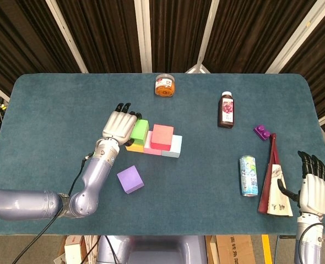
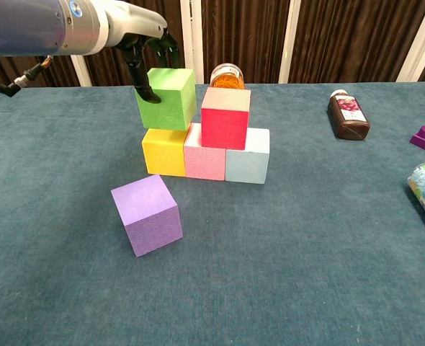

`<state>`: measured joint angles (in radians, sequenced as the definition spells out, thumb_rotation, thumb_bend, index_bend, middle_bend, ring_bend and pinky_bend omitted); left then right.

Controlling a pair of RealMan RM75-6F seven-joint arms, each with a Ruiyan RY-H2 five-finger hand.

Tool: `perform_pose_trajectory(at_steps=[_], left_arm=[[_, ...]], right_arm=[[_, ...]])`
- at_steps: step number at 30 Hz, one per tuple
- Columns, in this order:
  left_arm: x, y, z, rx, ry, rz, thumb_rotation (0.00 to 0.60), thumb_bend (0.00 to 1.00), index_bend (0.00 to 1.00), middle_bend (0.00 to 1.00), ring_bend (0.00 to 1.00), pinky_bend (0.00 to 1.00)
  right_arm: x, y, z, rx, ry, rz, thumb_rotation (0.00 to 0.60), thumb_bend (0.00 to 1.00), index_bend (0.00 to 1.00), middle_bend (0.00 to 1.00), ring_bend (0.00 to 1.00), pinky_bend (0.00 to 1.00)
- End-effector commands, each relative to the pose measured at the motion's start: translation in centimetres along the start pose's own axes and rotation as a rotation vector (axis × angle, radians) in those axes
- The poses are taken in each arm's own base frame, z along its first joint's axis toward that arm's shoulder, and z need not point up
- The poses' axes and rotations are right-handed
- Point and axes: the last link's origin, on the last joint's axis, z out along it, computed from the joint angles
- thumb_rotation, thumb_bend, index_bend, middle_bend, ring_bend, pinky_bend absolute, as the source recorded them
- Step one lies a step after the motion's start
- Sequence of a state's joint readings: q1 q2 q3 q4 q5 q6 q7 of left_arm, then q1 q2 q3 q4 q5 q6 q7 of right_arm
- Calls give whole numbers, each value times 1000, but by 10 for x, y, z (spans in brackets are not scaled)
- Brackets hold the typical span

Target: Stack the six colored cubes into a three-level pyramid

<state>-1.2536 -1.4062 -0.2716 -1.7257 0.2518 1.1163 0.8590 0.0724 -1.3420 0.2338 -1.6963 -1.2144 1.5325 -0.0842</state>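
Second level nearly filled, top cube still to go

We see the green cube (image 2: 166,97) gripped by our left robot hand (image 1: 118,124) and resting on or just above the yellow cube (image 2: 166,148), beside the red cube (image 2: 225,117); we cannot tell whether it has fully seated. The yellow, pink cube (image 2: 205,151) and pale blue cube (image 2: 248,156) form the base row on the surface (image 2: 306,238). We judge that releasing green squarely comes next, then the purple cube (image 2: 147,214), lying apart in front, goes on top. Our right robot hand (image 1: 312,188) hangs at the surface's edge, holding nothing, fingers extended.
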Motion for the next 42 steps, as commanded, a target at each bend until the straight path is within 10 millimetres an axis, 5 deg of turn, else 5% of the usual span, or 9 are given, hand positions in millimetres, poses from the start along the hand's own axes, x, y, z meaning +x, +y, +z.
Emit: perform_pose_trajectory(at_steps=[1,42], left_arm=[[-1,2,1,-2,3,-9,600,363,249,256,0,0],[-14,12,4,-9,-15,45,600,363,212,224,0,0]], right_arm=[[0,0,0,-1,0,0,600,278,125,137,0,0],[4,4,2,-27,4,15,600,279,125,138,0,0]])
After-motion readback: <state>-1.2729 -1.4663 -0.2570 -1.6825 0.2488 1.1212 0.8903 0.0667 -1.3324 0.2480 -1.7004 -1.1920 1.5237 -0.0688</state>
